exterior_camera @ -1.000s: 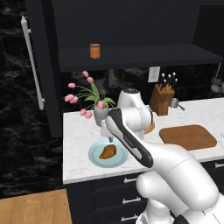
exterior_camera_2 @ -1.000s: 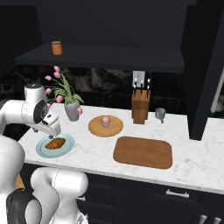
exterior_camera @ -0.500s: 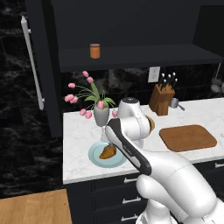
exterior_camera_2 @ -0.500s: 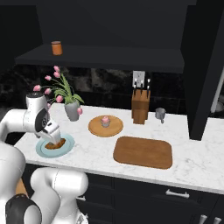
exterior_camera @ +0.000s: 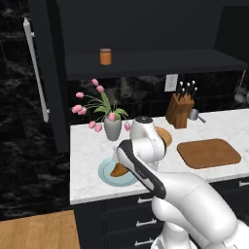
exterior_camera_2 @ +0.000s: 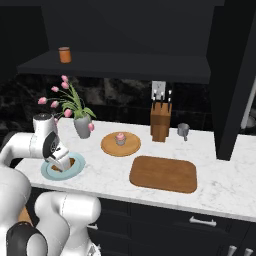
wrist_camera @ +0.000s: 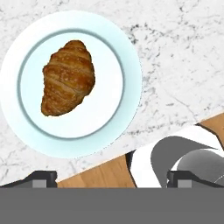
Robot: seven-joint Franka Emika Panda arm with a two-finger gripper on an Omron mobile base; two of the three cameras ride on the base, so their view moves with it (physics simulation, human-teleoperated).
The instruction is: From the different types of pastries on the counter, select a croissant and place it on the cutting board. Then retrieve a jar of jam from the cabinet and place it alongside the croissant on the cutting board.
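I have the claw (wrist_camera: 111, 178) spread wide, hovering above the croissant (wrist_camera: 68, 77) on its blue plate (wrist_camera: 127, 87), left on the desk (exterior_camera_2: 110, 170).

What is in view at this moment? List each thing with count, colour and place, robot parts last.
golden-brown crescent croissant: one, lying on the plate
round light blue plate: one, on the counter's left part
small pink-frosted cupcake: one, on the tray
round light-wood tray: one, mid-counter, behind the board
flat brown wooden cutting board: one, bare, right of the plate
small orange-brown jar of jam: one, on the cabinet shelf
dark wall cabinet: one, above the counter
grey vase of pink tulips: one, behind the plate
brown wooden knife block: one, at the back wall
small grey cup: one, right of the knife block
white marble-look counter: one, over dark drawers
two-finger gripper: one, open, above the plate, holding nothing
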